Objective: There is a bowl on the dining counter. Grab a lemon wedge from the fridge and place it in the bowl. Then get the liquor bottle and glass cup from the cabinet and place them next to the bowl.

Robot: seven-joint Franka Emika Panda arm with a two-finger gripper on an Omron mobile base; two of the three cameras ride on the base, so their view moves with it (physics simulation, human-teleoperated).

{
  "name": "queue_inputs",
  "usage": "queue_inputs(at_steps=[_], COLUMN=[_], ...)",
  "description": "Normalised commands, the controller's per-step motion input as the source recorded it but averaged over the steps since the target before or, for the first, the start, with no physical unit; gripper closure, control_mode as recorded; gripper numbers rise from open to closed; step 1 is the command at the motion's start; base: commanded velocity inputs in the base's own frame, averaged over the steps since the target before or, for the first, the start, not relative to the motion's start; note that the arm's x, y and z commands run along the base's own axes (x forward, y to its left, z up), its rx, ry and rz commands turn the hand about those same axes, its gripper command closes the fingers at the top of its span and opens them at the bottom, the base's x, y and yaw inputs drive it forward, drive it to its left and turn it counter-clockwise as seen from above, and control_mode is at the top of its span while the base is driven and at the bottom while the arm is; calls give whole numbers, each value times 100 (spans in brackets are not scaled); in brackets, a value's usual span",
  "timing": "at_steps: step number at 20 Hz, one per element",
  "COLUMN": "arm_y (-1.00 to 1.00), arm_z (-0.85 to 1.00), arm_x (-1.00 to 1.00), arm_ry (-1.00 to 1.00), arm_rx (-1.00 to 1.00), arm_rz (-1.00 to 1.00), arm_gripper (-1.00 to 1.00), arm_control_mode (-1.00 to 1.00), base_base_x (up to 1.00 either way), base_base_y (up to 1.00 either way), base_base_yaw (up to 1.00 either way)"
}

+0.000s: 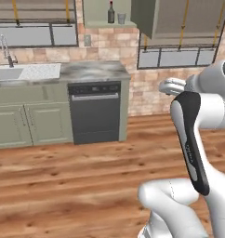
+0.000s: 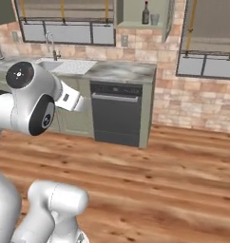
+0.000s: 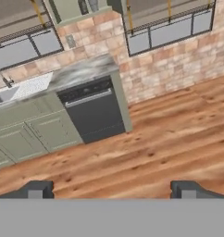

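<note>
The wall cabinet [image 1: 101, 18] stands open above the counter. Inside it a dark liquor bottle [image 1: 111, 12] stands upright with a clear glass cup [image 1: 121, 18] close on its right. Both show again in the right base view, the bottle [image 2: 146, 13] beside the cup [image 2: 155, 19]. My gripper [image 3: 112, 190] is open with nothing between its fingers, held high over the wooden floor and well short of the cabinet [image 3: 79, 8]. The bowl, the lemon wedge and the fridge are out of view.
A black dishwasher [image 1: 95, 111] sits under a marble counter [image 1: 93, 70], with a sink and faucet [image 1: 7, 58] to its left. The cabinet's open door [image 1: 149, 18] juts out on the right. Wooden floor [image 1: 77, 176] lies between me and the counter.
</note>
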Motion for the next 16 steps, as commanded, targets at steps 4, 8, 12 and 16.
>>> queue_inputs(at_steps=[4, 8, 12, 16], arm_y=[0, 0, 0, 0], arm_z=[0, 0, 0, 0], arm_x=[0, 0, 0, 0], arm_ry=[0, 0, 0, 0], arm_rx=[0, 0, 0, 0], arm_rz=[0, 0, 0, 0], arm_gripper=[-100, -100, -100, -100], arm_control_mode=[100, 100, 100, 100], base_base_x=[100, 100, 100, 100], base_base_y=[-24, 0, -18, -42], base_base_yaw=[10, 7, 7, 6])
